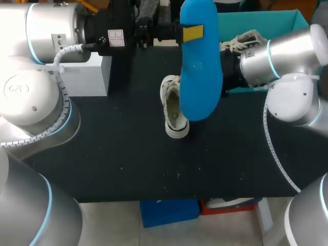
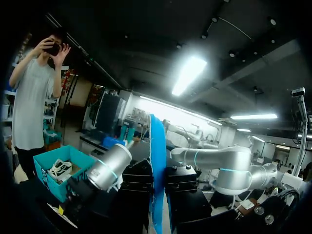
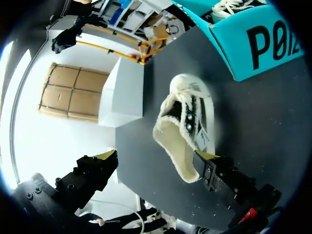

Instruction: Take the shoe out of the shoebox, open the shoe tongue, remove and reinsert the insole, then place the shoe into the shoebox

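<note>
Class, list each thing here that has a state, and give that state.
Shoebox: open, second shoe inside.
Shoe: on table, outside shoebox.
Insole: out of shoe, held up.
Left gripper: shut on insole.
Right gripper: open, near shoe.

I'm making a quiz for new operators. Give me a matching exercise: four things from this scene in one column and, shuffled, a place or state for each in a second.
1 insole
2 white shoe
3 shoebox
4 white box

a rests on the black table
b teal, holds another shoe
c stands at the table's back left
d blue, clamped in the left gripper

Pairs: 1-d, 2-a, 3-b, 4-c.
</note>
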Controlling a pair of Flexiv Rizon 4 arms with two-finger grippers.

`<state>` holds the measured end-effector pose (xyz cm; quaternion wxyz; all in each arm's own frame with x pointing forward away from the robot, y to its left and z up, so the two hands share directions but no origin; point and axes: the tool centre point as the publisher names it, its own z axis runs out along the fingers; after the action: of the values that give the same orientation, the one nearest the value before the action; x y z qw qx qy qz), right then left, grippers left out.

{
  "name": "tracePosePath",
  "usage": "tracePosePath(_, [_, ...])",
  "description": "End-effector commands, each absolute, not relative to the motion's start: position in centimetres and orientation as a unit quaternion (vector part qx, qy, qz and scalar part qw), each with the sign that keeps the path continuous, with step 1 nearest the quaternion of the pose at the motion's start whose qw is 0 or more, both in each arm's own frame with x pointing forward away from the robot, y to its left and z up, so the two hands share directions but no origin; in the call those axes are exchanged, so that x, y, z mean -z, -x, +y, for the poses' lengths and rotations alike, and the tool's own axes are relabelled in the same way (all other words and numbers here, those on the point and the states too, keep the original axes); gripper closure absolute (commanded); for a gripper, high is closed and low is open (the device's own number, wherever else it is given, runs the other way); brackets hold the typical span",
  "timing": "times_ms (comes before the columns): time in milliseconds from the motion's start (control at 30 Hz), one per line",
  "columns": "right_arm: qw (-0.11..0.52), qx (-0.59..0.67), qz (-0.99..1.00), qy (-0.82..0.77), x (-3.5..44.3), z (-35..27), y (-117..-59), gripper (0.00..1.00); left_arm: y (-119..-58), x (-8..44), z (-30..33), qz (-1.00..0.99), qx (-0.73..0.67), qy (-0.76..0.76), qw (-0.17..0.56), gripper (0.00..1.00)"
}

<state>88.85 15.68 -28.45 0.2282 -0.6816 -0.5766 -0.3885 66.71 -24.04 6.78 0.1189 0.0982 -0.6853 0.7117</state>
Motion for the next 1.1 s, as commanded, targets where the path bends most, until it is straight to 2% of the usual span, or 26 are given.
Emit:
tracePosePath(33, [0.285, 0.458, -0.548, 0.639, 28.8, 15.9, -88.5, 0.0, -66.7, -6.7, -24.1, -0.684, -0.713, -0.098, 0.118, 1.0])
tracePosePath(400, [0.347, 0.509, -0.521, 0.592, 28.5, 16.4, -88.6, 0.0, -66.7, -6.7, -24.1, -0.684, -0.713, -0.098, 0.118, 1.0])
tracePosePath(900, [0.337, 0.49, -0.533, 0.602, 28.3, 16.4, -88.7, 0.0, -66.7, -6.7, -24.1, -0.684, -0.713, -0.098, 0.118, 1.0])
tracePosePath(1100, [0.337, 0.49, -0.533, 0.602, 28.3, 16.4, -88.7, 0.0, -68.1, -5.6, -24.2, -0.665, -0.745, -0.035, 0.042, 1.0])
